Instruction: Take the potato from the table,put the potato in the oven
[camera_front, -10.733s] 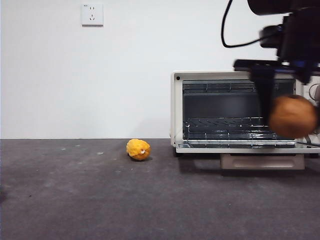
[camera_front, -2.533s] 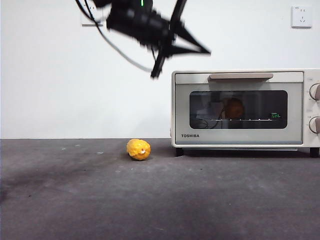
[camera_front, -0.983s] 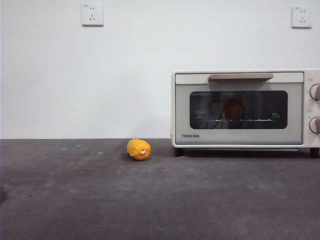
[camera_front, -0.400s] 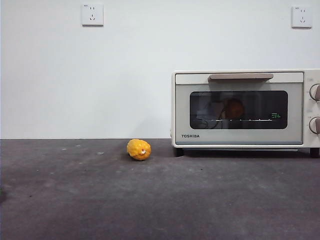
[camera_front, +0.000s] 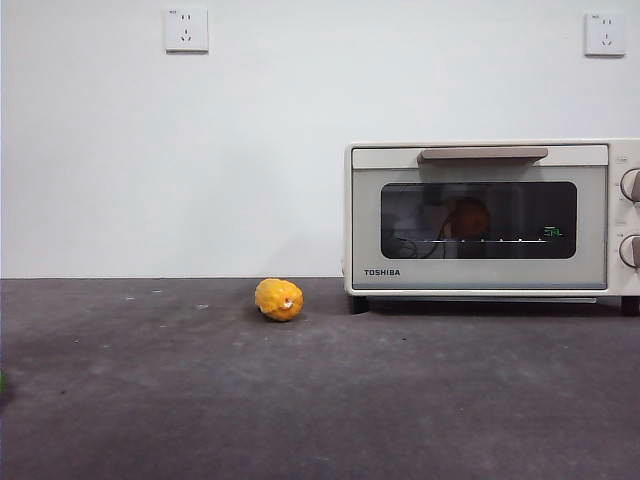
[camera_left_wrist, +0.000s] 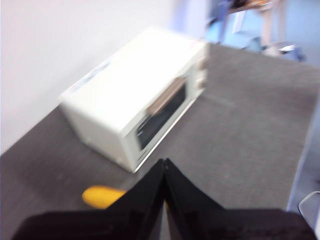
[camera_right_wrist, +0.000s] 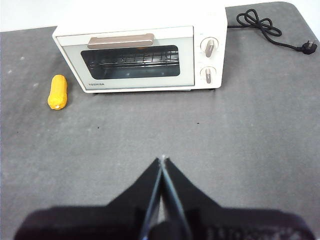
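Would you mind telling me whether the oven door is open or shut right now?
Shut. The oven door stands flush, its handle on top, and the potato shows behind the glass.

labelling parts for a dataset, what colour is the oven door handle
Light brown, a tan bar handle across the top of the cream-white oven door; clearest in the right wrist view.

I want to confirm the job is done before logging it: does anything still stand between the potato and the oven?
No. The potato already sits inside the oven, seen through the shut glass door. The yellow fruit lies on the table, apart from the oven. Both pincers, left and right, are shut and away.
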